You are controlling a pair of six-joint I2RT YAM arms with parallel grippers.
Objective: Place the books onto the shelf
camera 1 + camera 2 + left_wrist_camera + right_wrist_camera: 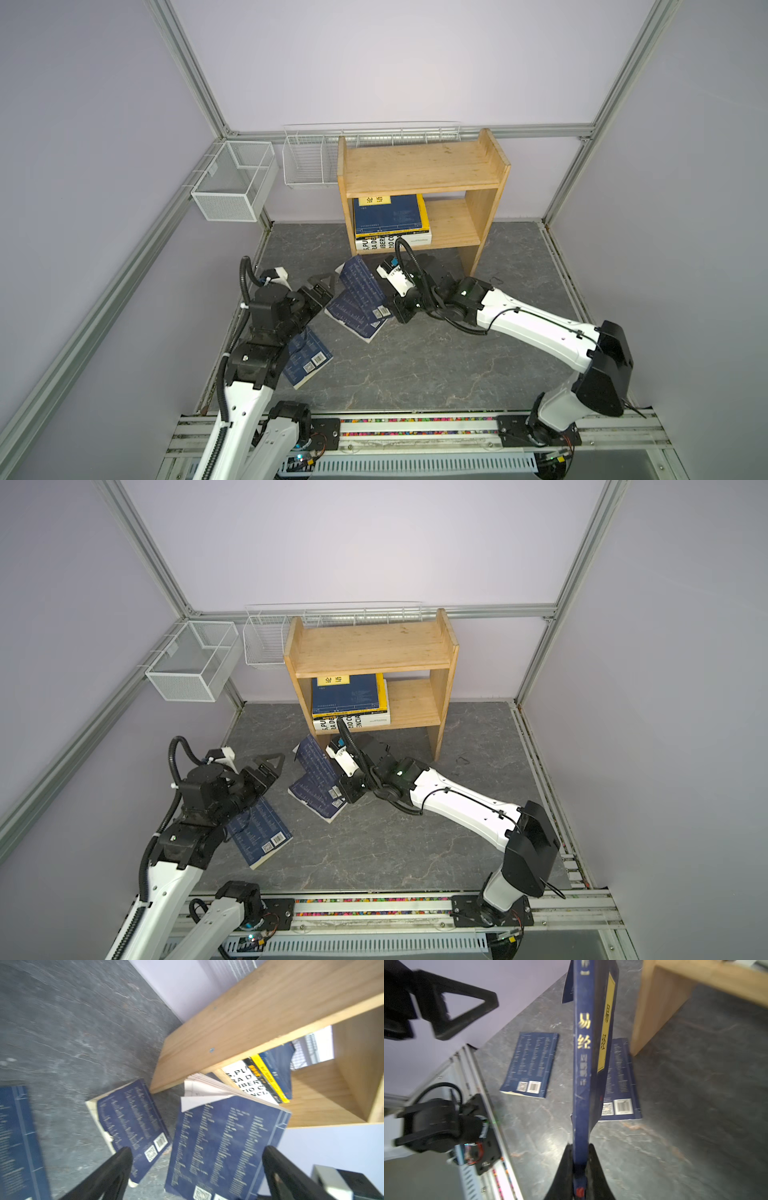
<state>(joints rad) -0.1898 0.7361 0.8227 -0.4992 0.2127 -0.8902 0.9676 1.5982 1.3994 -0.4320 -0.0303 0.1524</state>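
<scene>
**Operator:** Where does everything stand?

**Spotter:** Your right end effector (579,1153) is clamped on the bottom end of the held navy book (591,1043). The book stands on edge in the air, just in front of the shelf (419,166). Your left end effector (197,1150) is spread wide and holds nothing, close beside that book's back cover.

**Operator:** And the other books?

**Spotter:** A stack (388,214) lies flat on the left of the lower tier (451,226): white, black, yellow, with navy on top. The middle navy book (357,320) and the near navy book (309,359) lie flat on the tabletop (436,365).

**Operator:** How do you want this placement done?

**Spotter:** You pinch only one end, and the pages at the free end are fanning loose, so I'd expect it to flop. Move slowly. Tip the book flat before it enters, because the gap above the stack looks tight. Lead with the spine so the loose pages trail. Aim for the top of the stack or the bare wood to its right. Use your left end effector to steady the free end, or pull it clear.
</scene>
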